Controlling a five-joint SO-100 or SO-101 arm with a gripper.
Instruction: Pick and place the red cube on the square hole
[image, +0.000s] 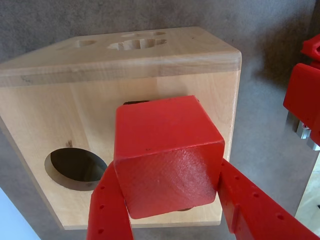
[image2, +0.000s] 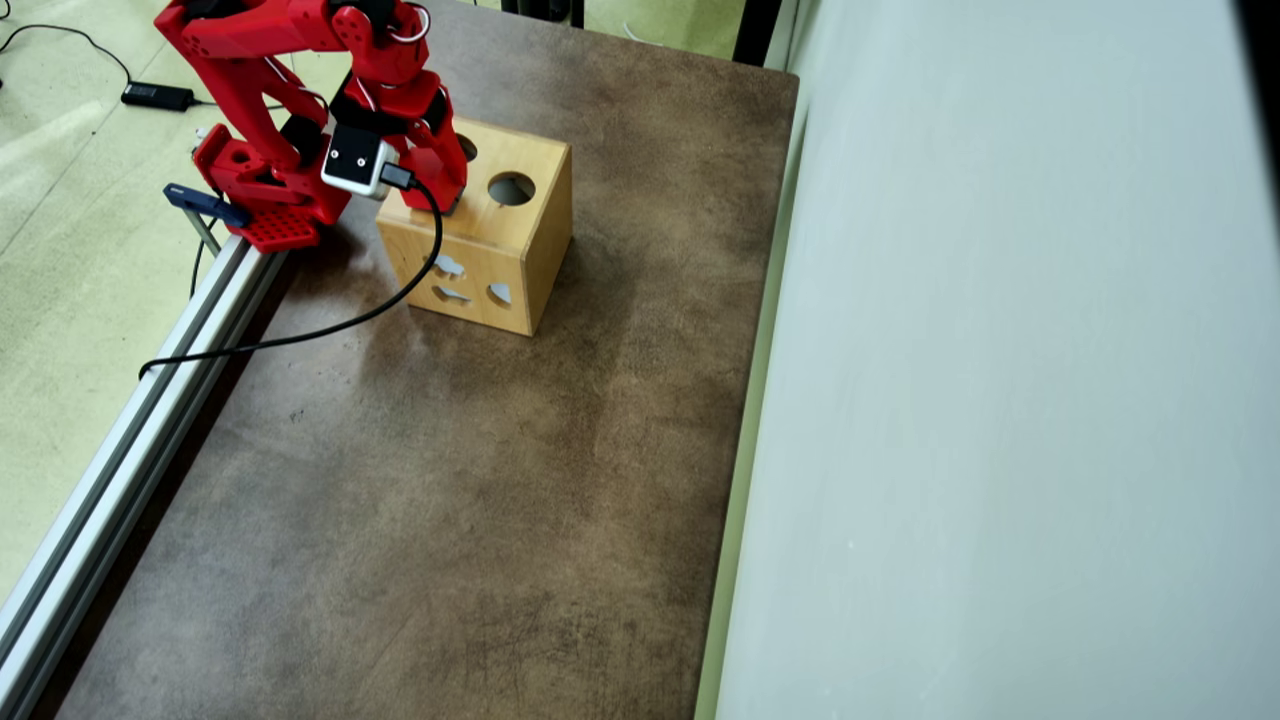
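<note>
The claw (image: 170, 200) is clenched on the red cube (image: 167, 152), one red finger (image: 107, 207) pressing its lower left side and the other (image: 255, 205) its lower right side in the wrist view. The cube hangs over the top face of the wooden box (image: 60, 115), slightly tilted, and covers nearly all of the square hole (image: 135, 102), of which only a dark sliver shows at the cube's upper left edge; whether the cube touches the wood cannot be told. A round hole (image: 75, 167) lies open to the left of the cube in the wrist view. In the overhead view the box (image2: 500, 225) stands on the brown surface (image2: 450, 480) near its far left corner, close to the arm's base (image2: 265, 195) at the left edge. The arm (image2: 380, 70) bends over the box top beside the round hole (image2: 511, 188), hiding the cube. The box's side face shows three shaped cut-outs (image2: 450, 268).
</note>
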